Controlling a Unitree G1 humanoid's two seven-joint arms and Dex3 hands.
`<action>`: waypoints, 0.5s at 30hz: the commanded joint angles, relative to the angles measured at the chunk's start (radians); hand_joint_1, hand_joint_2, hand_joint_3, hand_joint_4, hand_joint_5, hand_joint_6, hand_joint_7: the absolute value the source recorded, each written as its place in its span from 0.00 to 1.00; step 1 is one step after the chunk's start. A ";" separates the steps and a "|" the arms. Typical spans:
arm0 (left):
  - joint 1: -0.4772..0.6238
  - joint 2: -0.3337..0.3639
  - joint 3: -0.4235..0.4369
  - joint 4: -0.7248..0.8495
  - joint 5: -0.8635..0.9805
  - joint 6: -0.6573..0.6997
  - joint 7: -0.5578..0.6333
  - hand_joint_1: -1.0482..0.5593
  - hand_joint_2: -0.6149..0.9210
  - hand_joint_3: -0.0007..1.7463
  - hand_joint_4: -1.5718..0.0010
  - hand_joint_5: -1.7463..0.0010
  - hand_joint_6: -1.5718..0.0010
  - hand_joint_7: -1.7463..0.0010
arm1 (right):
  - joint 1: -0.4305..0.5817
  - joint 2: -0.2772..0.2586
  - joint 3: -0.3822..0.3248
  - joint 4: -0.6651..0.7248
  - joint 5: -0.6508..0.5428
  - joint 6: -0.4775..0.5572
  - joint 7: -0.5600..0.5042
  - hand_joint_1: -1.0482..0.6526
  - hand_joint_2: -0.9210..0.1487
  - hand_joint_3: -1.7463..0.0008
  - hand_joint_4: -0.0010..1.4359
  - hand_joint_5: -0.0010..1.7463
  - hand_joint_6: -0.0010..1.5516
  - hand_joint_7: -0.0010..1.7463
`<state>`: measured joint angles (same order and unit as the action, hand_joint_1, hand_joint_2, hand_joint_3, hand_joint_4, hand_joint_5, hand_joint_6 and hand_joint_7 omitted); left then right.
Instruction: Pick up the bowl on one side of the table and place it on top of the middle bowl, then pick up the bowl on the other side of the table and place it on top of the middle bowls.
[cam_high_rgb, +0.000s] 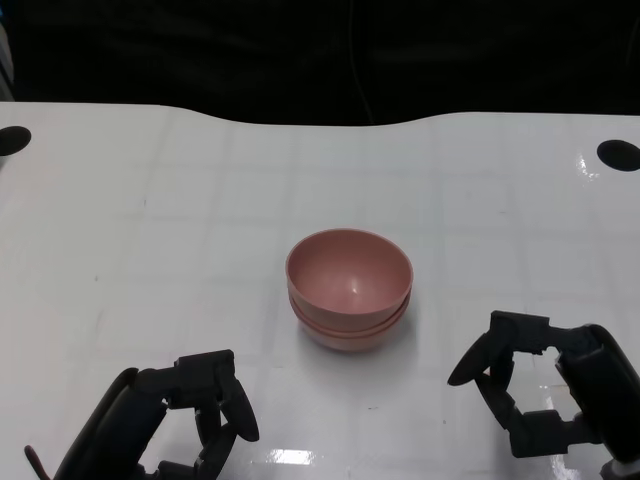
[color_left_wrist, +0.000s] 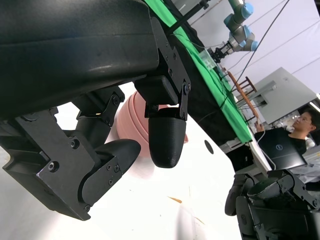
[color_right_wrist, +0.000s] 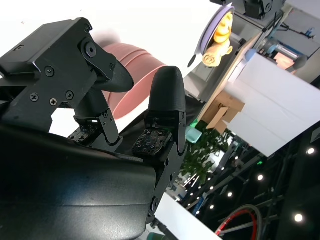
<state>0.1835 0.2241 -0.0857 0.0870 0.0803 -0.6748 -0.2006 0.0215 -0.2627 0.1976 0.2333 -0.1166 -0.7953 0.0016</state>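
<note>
I read the white table (cam_high_rgb: 150, 250) first: the pink bowls (cam_high_rgb: 348, 290) sit nested in one stack at its middle, and I see no bowl left at either side, so I judge the stacking done and the next move only a check or a retreat. My left hand (cam_high_rgb: 205, 415) rests near the front edge, fingers open, holding nothing. My right hand (cam_high_rgb: 540, 395) likewise holds nothing, well apart from the stack between them.
</note>
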 joint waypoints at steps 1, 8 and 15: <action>0.006 0.018 0.009 0.018 -0.014 -0.007 -0.015 0.64 0.65 0.82 0.47 0.00 0.51 0.15 | 0.039 0.027 -0.006 -0.023 0.045 0.031 0.037 0.68 0.64 0.09 0.66 1.00 0.55 0.83; 0.005 0.020 0.008 0.021 -0.015 -0.010 -0.014 0.64 0.65 0.82 0.47 0.00 0.51 0.15 | 0.047 0.050 -0.032 -0.035 0.047 0.042 0.077 0.68 0.66 0.06 0.66 1.00 0.54 0.87; 0.013 0.019 0.009 0.013 -0.017 -0.007 -0.013 0.63 0.65 0.82 0.47 0.00 0.51 0.15 | 0.056 0.067 -0.048 -0.042 0.061 0.047 0.111 0.69 0.67 0.06 0.67 1.00 0.55 0.89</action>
<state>0.1839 0.2287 -0.0829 0.1008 0.0721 -0.6750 -0.2008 0.0672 -0.1930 0.1630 0.2052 -0.0736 -0.7535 0.1072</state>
